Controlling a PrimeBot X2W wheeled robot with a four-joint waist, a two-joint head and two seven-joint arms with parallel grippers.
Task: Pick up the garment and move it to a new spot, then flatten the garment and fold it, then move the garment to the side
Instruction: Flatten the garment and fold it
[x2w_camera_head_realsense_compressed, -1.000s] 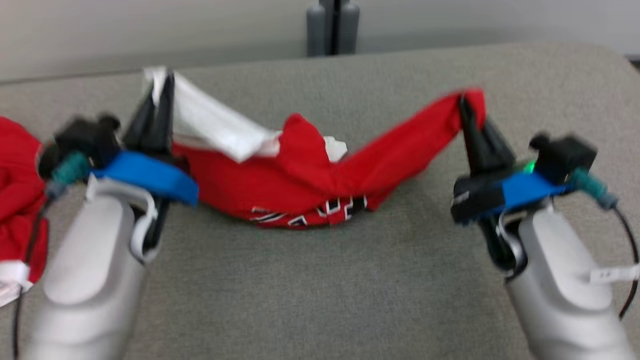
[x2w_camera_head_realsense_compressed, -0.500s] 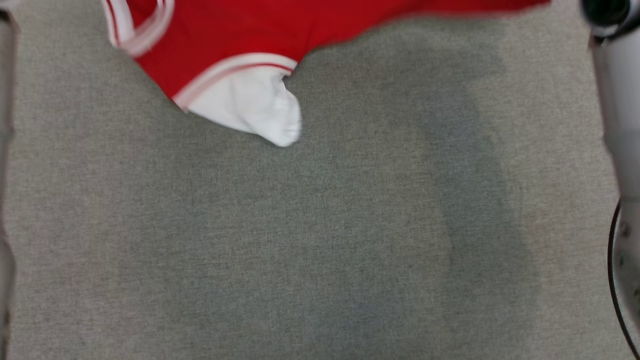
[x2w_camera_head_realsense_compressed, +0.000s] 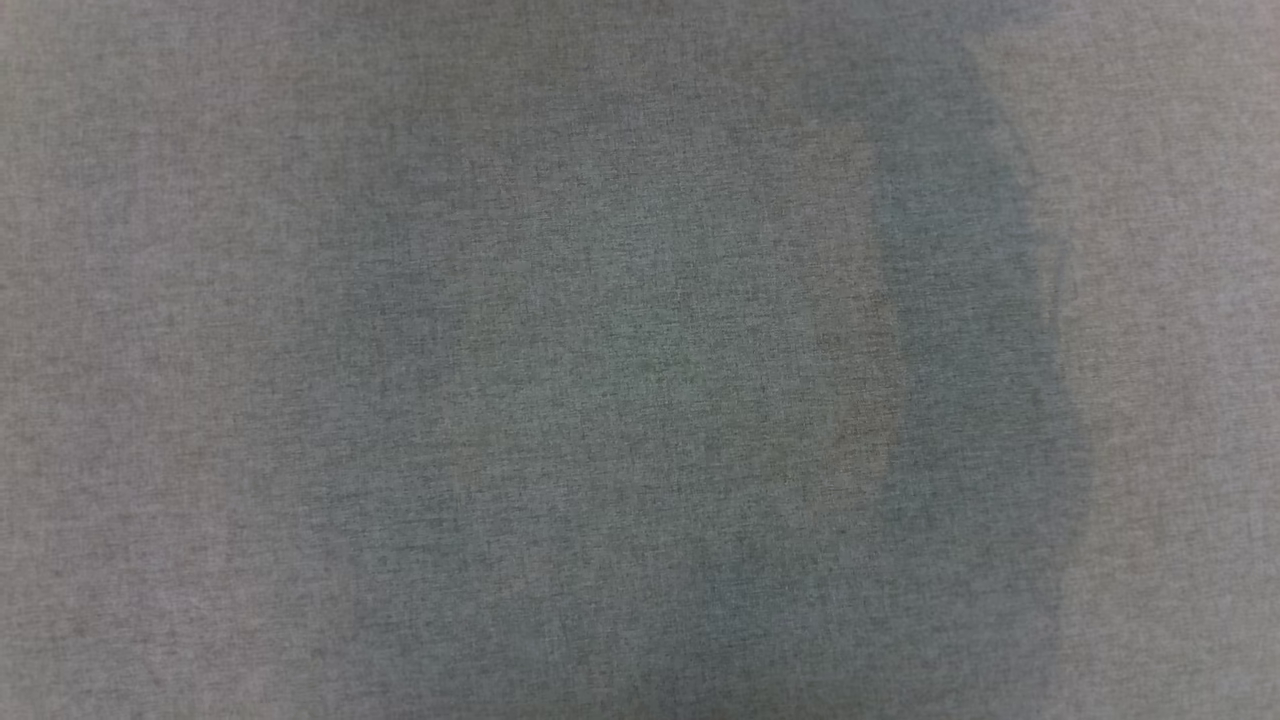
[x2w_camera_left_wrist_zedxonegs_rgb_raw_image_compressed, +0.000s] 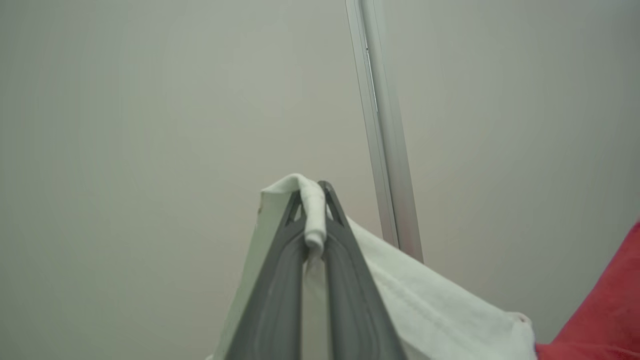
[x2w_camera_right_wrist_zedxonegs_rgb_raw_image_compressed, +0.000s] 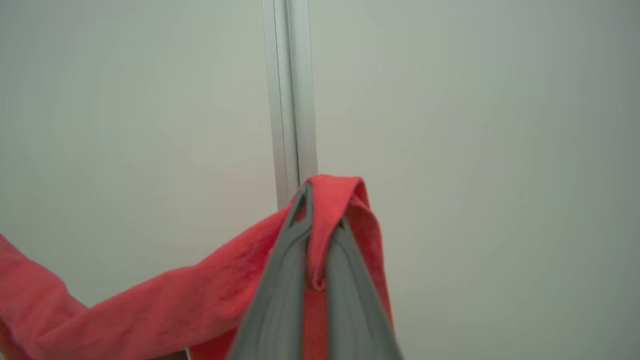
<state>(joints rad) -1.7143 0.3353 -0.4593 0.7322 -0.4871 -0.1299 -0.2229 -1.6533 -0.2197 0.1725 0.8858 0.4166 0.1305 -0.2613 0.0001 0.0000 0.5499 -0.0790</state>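
Garment (x2w_camera_right_wrist_zedxonegs_rgb_raw_image_compressed: 200, 295) looks lifted off the worktop (x2w_camera_head_realsense_compressed: 640, 360) now, slung btwn claws: left claw (x2w_camera_left_wrist_zedxonegs_rgb_raw_image_compressed: 313, 207) clamped on its white corner, right claw (x2w_camera_right_wrist_zedxonegs_rgb_raw_image_compressed: 320, 210) on red edge. Head cam dipped. You're set to carry it.

Head camera looks down, close, onto a grey fabric surface (x2w_camera_head_realsense_compressed: 640, 360). Left wrist camera looks along the left gripper (x2w_camera_left_wrist_zedxonegs_rgb_raw_image_compressed: 314, 200), right wrist camera along the right gripper (x2w_camera_right_wrist_zedxonegs_rgb_raw_image_compressed: 320, 210), both toward a pale wall (x2w_camera_left_wrist_zedxonegs_rgb_raw_image_compressed: 125, 100) with a metal strip (x2w_camera_left_wrist_zedxonegs_rgb_raw_image_compressed: 386, 150). The 2 wrist views share the garment (x2w_camera_right_wrist_zedxonegs_rgb_raw_image_compressed: 150, 295).
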